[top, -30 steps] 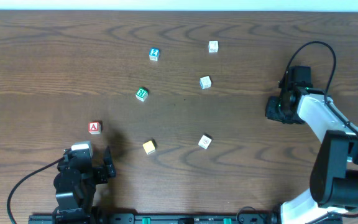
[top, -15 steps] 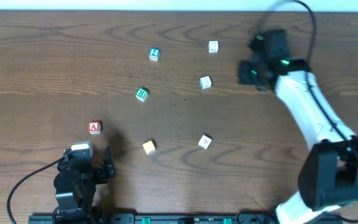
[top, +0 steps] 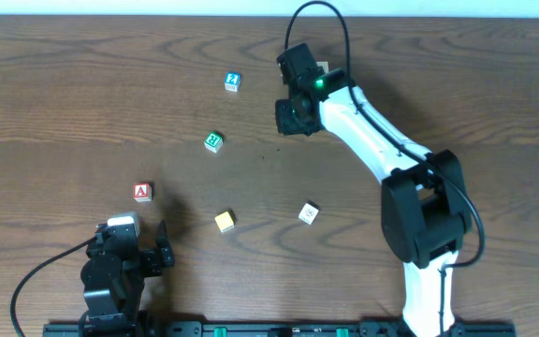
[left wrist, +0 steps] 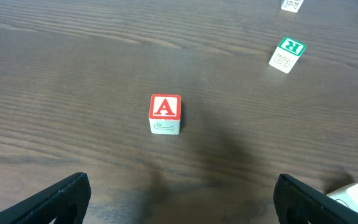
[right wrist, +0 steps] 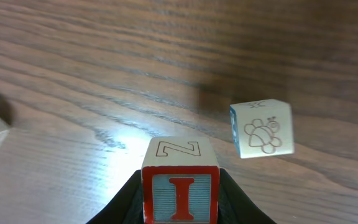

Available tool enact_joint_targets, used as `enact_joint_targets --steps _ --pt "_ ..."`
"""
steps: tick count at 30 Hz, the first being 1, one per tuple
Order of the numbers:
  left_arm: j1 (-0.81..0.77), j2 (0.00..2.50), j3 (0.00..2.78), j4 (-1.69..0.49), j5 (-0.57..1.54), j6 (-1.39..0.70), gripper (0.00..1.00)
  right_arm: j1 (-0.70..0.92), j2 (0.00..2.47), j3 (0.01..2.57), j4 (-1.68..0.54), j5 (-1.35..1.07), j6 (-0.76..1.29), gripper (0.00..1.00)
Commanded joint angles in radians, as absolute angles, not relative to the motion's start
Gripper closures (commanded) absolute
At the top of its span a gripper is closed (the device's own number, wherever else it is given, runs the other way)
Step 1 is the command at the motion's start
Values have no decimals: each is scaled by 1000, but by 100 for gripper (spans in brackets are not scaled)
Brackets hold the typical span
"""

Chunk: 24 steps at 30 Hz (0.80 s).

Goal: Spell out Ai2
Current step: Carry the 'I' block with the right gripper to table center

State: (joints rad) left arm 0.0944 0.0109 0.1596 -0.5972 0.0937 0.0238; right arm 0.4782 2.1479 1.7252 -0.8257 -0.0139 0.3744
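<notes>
My right gripper [top: 291, 120] is shut on a block with a red I on its front and a Z on top [right wrist: 180, 190]; in the overhead view the gripper hides it. The red A block [top: 141, 192] lies at the left and also shows in the left wrist view [left wrist: 165, 114]. The blue block with a 2 [top: 232, 81] lies at the back. My left gripper [top: 162, 251] is open and empty near the front edge, just short of the A block, with both fingertips at the bottom of its wrist view [left wrist: 179, 202].
A green block [top: 213, 140] [left wrist: 287, 54], a yellow block [top: 225, 221] and a white block [top: 308, 213] lie mid-table. A white block [top: 323, 67] sits by the right wrist. A bee-picture block [right wrist: 261, 127] lies just beyond the held block.
My right arm has swung from the right side of the table across to the back middle, over where a white block lay. The left arm and the loose blocks have not moved.
</notes>
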Motion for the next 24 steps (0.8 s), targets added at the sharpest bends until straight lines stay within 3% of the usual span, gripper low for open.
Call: enact_joint_targets --steps 1,24 --pt "91 5 154 -598 94 30 5 507 2178 1750 -826 7 415 98" --pt "91 5 154 -598 94 30 4 598 2211 1710 -875 102 505 98"
